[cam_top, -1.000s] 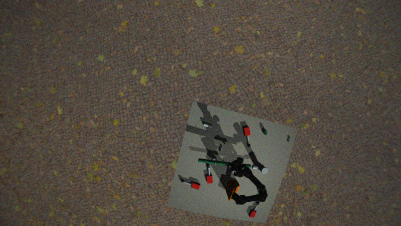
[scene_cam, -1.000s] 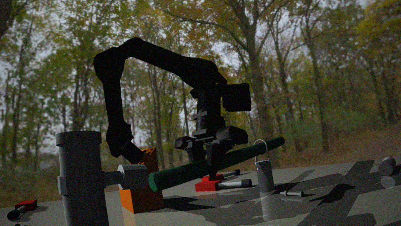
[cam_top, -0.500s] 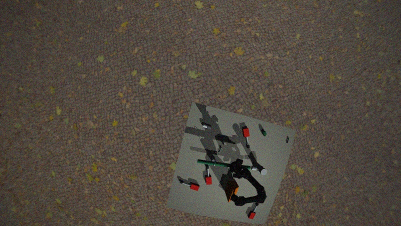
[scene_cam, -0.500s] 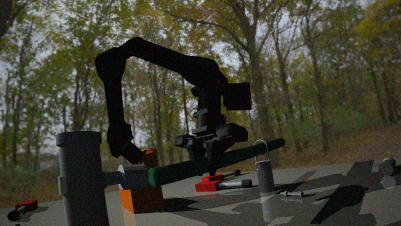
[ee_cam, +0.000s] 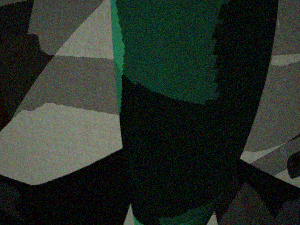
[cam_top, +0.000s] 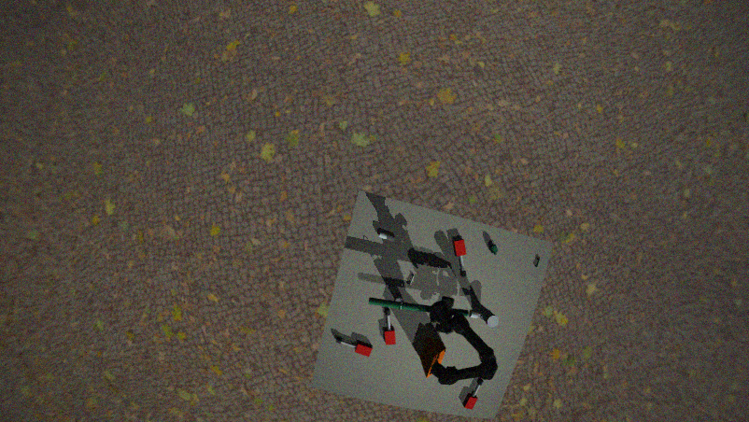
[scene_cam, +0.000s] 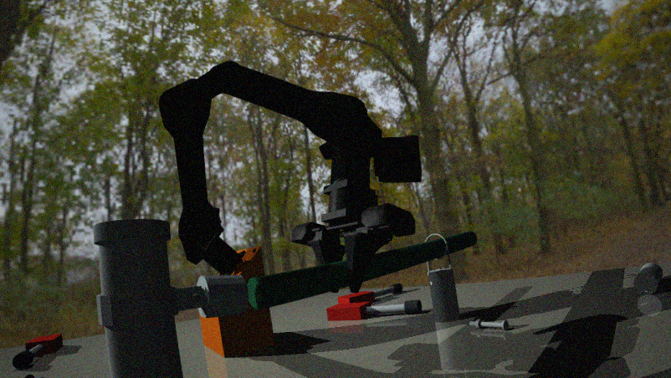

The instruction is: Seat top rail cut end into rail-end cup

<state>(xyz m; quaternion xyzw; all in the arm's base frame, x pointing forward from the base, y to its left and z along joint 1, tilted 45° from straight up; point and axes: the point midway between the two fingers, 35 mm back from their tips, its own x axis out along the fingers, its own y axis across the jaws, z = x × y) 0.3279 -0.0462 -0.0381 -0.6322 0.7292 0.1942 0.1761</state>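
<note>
The green rail (cam_top: 382, 302) (scene_cam: 300, 281) (ee_cam: 170, 49) passes through the wire loop (scene_cam: 436, 234) of the small post's cap and slopes down toward the big post (cam_top: 492, 320) (scene_cam: 135, 263). My gripper (cam_top: 443, 309) (scene_cam: 341, 274) (ee_cam: 174, 155) is shut on the rail, between loop and cup. The grey rail-end cup (cam_top: 474, 316) (scene_cam: 224, 295) sticks out from the brace band (scene_cam: 104, 309), which sits below the post cap. The rail's near end face shows green at the cup's mouth, overlapping its edge in the exterior view; it does not look inside. The wrist view does not show the cup.
An orange block (cam_top: 440, 356) (scene_cam: 248, 335) stands behind the cup at the arm's base. Red blocks (cam_top: 389, 337) (scene_cam: 347, 311) with grey rods lie around. A small grey fitting (scene_cam: 489, 324) lies near the small post (scene_cam: 443, 293).
</note>
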